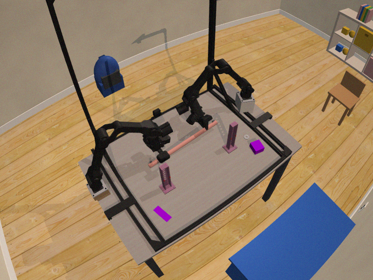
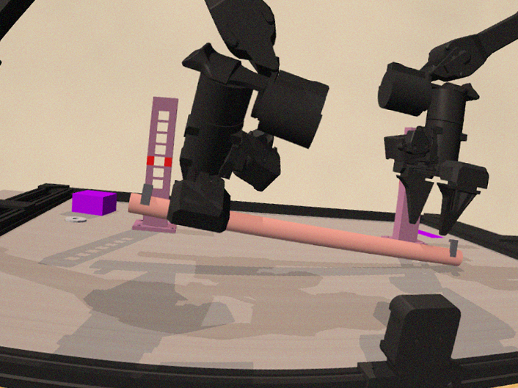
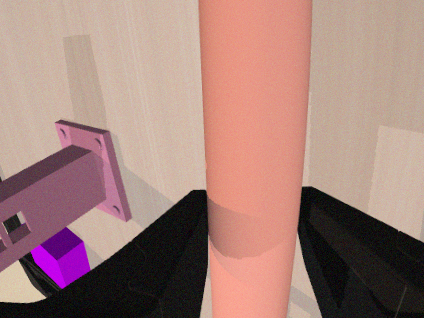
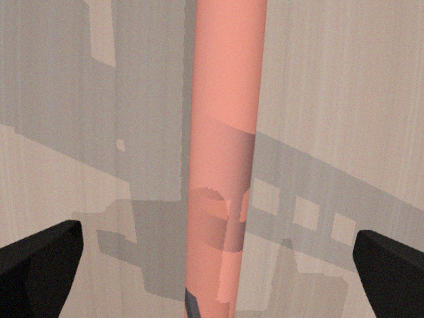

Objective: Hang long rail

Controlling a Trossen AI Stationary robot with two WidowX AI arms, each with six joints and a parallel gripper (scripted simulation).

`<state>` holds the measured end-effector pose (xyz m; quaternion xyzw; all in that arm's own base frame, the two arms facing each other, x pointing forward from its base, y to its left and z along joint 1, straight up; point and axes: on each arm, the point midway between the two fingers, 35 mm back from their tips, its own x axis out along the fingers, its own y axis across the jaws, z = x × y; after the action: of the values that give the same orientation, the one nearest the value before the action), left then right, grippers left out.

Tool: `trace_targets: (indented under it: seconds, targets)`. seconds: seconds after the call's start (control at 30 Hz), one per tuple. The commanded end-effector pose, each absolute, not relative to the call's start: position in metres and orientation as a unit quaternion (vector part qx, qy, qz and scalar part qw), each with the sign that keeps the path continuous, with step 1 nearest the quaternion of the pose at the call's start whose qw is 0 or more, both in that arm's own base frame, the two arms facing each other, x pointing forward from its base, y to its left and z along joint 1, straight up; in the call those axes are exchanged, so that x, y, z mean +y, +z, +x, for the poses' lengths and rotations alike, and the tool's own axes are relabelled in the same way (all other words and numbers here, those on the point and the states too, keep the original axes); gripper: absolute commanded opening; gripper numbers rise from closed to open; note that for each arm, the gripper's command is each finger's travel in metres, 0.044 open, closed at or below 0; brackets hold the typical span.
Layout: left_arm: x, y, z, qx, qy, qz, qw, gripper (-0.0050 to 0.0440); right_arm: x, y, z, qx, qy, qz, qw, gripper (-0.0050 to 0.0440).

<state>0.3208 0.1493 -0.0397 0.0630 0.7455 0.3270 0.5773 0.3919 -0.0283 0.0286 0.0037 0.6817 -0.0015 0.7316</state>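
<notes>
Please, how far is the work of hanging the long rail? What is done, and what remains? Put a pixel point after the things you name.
Done: no hanging yet; the rail [image 1: 186, 141] [image 2: 313, 234] [image 3: 256, 100] [image 4: 225, 75] lies low, its hooks outside the slots.
In hand: the left gripper [image 1: 207, 126] [image 2: 197, 222] [image 3: 251, 203] grips it; the right gripper [image 1: 160, 152] [image 2: 427, 228] [image 4: 222, 241] is open above it.
Left: raise the rail, seat both hooks in the red-marked slots, level, release, and withdraw both arms.
</notes>
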Motion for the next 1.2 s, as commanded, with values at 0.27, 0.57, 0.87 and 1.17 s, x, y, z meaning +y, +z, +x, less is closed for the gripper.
trace_targets:
  seconds: [0.27, 0.57, 0.87, 1.17]
  targets:
    - [0.15, -0.039, 0.321, 0.744, 0.33, 0.066, 0.577, 0.0, -0.029, 0.04, 0.397, 0.676, -0.003, 0.002, 0.736, 0.044]
    - [0.15, -0.039, 0.321, 0.743, 0.331, 0.066, 0.578, 0.0, -0.024, 0.033, 0.397, 0.683, -0.031, -0.022, 0.729, 0.0296]
    - [0.15, -0.038, 0.322, 0.742, 0.331, 0.066, 0.579, 0.0, -0.014, 0.02, 0.397, 0.687, -0.098, -0.082, 0.715, 0.016]
    - [0.15, -0.038, 0.322, 0.742, 0.331, 0.066, 0.579, 0.0, -0.001, 0.01, 0.4, 0.665, -0.184, -0.161, 0.706, 0.016]
